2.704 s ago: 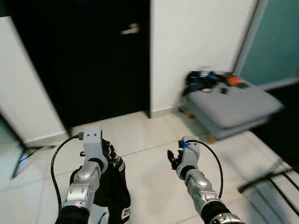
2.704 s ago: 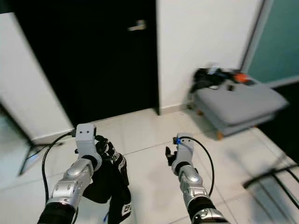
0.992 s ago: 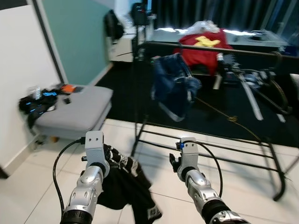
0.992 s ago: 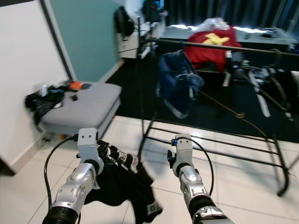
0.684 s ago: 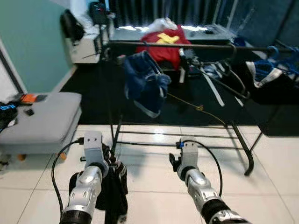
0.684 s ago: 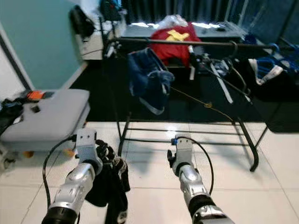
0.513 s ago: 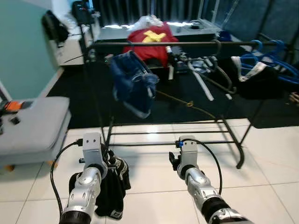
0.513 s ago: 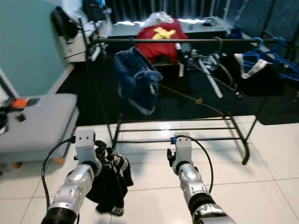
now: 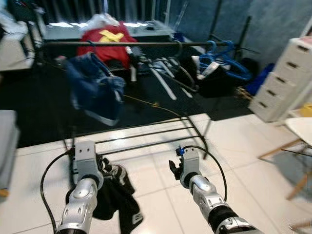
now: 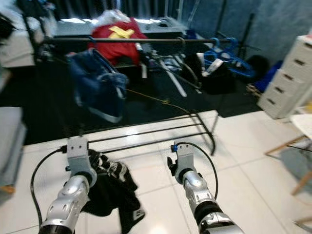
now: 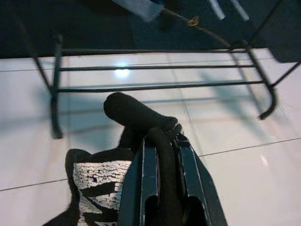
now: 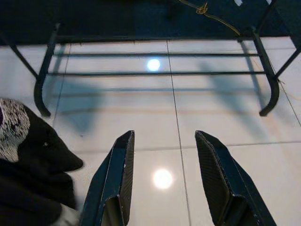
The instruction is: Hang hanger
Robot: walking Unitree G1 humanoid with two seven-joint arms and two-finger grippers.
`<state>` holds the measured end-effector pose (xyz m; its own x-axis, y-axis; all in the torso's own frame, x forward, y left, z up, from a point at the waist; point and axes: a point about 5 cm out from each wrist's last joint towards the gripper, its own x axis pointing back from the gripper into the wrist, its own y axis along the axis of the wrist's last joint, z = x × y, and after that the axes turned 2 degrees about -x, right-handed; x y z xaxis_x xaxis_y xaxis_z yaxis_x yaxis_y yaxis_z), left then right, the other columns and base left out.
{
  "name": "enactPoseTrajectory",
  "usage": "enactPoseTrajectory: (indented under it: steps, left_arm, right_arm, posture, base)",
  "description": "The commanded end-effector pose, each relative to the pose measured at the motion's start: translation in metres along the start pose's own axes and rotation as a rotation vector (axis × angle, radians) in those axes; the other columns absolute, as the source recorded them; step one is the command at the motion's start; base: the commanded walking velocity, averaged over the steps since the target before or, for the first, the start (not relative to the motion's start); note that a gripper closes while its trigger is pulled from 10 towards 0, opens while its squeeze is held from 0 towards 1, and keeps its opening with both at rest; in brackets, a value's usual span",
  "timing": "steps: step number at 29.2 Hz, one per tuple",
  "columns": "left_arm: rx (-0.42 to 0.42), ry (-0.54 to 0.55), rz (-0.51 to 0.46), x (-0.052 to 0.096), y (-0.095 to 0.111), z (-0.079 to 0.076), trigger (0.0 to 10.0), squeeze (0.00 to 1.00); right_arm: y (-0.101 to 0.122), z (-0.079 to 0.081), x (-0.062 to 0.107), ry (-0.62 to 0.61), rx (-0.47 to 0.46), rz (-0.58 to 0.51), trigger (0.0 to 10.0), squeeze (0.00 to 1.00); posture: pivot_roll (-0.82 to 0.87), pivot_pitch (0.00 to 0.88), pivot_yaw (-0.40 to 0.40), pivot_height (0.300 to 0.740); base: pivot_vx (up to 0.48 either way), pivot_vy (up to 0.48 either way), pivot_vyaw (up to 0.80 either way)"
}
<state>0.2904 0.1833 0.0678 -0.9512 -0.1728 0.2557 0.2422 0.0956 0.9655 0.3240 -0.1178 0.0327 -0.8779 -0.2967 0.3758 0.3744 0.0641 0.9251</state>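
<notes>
While left gripper (image 11: pixel 162 150) clamps it — black garment (image 9: pixel 114 195), white-patterned, drooping.

Before me stands the clothes rack (image 9: pixel 141 131), a pair of denim shorts (image 9: pixel 95 87) hanging on its left part. A drawer unit (image 9: pixel 287 80) is at right, perhaps against the wall.
</notes>
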Motion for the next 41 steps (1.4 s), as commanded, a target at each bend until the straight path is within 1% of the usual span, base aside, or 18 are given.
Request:
enactPoseTrajectory:
  steps: [1,2,3,5,7,10,15,16,17,20,23,26,28,34,36,38,39,41]
  left_arm:
    - [0.016,0.010,-0.029,0.004,0.005,0.001,10.0,0.00]
    - [0.016,0.010,-0.030,0.004,0.005,0.001,10.0,0.00]
    - [0.011,0.006,-0.042,0.003,0.007,0.001,10.0,0.00]
    - [0.003,0.000,-0.060,0.003,0.009,0.002,10.0,0.00]
    - [0.047,-0.003,-0.058,0.000,0.010,0.000,10.0,0.00]
    - [0.074,-0.023,-0.067,-0.003,0.014,-0.003,10.0,0.00]
    - [0.075,-0.061,-0.069,-0.006,0.019,-0.010,10.0,0.00]
    - [0.061,-0.076,-0.065,-0.007,0.021,-0.012,10.0,0.00]
    - [0.051,-0.081,-0.066,-0.007,0.021,-0.012,10.0,0.00]
    - [0.044,-0.098,-0.050,-0.006,0.018,-0.016,10.0,0.00]
    - [0.052,-0.104,-0.037,-0.006,0.015,-0.023,10.0,0.00]
    - [0.064,-0.099,-0.044,-0.006,0.015,-0.024,10.0,0.00]
    - [0.082,-0.099,-0.038,-0.007,0.016,-0.023,10.0,0.00]
    - [0.078,-0.097,-0.040,-0.007,0.019,-0.021,10.0,0.00]
    - [0.069,-0.087,-0.024,-0.007,0.017,-0.018,10.0,0.00]
    - [0.077,-0.084,-0.017,-0.007,0.016,-0.017,10.0,0.00]
    - [0.063,-0.085,-0.014,-0.008,0.015,-0.015,10.0,0.00]
    - [0.060,-0.085,-0.014,-0.008,0.014,-0.015,10.0,0.00]
  right_arm:
    - [0.007,0.008,-0.003,0.049,0.005,-0.027,10.0,0.00]
    - [0.007,0.008,-0.003,0.051,0.003,-0.027,10.0,0.00]
    - [0.011,0.009,-0.003,0.053,-0.014,-0.056,10.0,0.00]
    - [0.016,0.010,-0.003,0.058,-0.040,-0.099,10.0,0.00]
    - [0.020,0.007,-0.003,0.043,-0.064,-0.124,10.0,0.00]
    - [0.022,0.005,-0.002,0.031,-0.074,-0.147,10.0,0.00]
    - [0.025,0.005,-0.002,0.035,-0.079,-0.167,10.0,0.00]
    - [0.027,0.006,-0.001,0.037,-0.088,-0.185,10.0,0.00]
    - [0.028,0.007,-0.001,0.037,-0.089,-0.192,10.0,0.00]
    - [0.027,0.009,0.000,0.047,0.004,-0.187,10.0,0.00]
    - [0.024,0.007,0.002,0.041,0.020,-0.179,10.0,0.00]
    - [0.024,0.005,0.003,0.028,0.023,-0.182,10.0,0.00]
    - [0.022,0.002,0.003,0.019,-0.009,-0.173,10.0,0.00]
    - [0.021,0.002,0.003,0.037,0.000,-0.155,10.0,0.00]
    - [0.020,0.005,0.002,0.051,0.001,-0.150,10.0,0.00]
    - [0.020,0.007,0.002,0.057,0.003,-0.150,10.0,0.00]
    - [0.019,0.010,0.002,0.063,0.000,-0.153,10.0,0.00]
    - [0.019,0.010,0.002,0.064,-0.001,-0.153,10.0,0.00]
  posture:
    - [0.16,0.078,-0.110,0.740]
    - [0.16,0.078,-0.110,0.740]
    - [0.15,0.069,-0.081,0.740]
    - [0.14,0.069,-0.075,0.740]
    - [0.13,0.070,-0.049,0.740]
    - [0.12,0.077,-0.035,0.740]
    - [0.12,0.078,-0.023,0.740]
    - [0.10,0.073,-0.002,0.740]
    - [0.10,0.073,-0.002,0.740]
    - [0.08,0.066,0.016,0.740]
    - [0.08,0.063,0.019,0.740]
    - [0.08,0.064,0.019,0.740]
    - [0.08,0.068,0.018,0.740]
    - [0.10,0.070,0.016,0.740]
    - [0.10,0.070,0.016,0.740]
    - [0.09,0.067,0.019,0.740]
    - [0.09,0.062,0.020,0.740]
    - [0.09,0.062,0.020,0.740]
  base:
    - [0.000,0.000,0.00]
    - [0.000,0.000,0.00]
    - [0.000,0.000,0.00]
    - [0.000,0.000,0.00]
    - [0.000,0.000,0.00]
    - [0.000,0.000,0.00]
    - [0.000,0.000,0.00]
    - [0.000,0.000,0.00]
    - [0.000,0.000,0.00]
    - [0.000,-0.480,0.14]
    - [0.000,-0.480,0.67]
    - [0.000,-0.368,0.80]
    - [0.000,0.000,0.00]
    - [0.000,0.000,0.00]
    - [0.000,0.000,0.00]
    - [0.000,0.480,0.00]
    - [0.000,0.480,0.00]
    - [0.000,0.480,0.00]
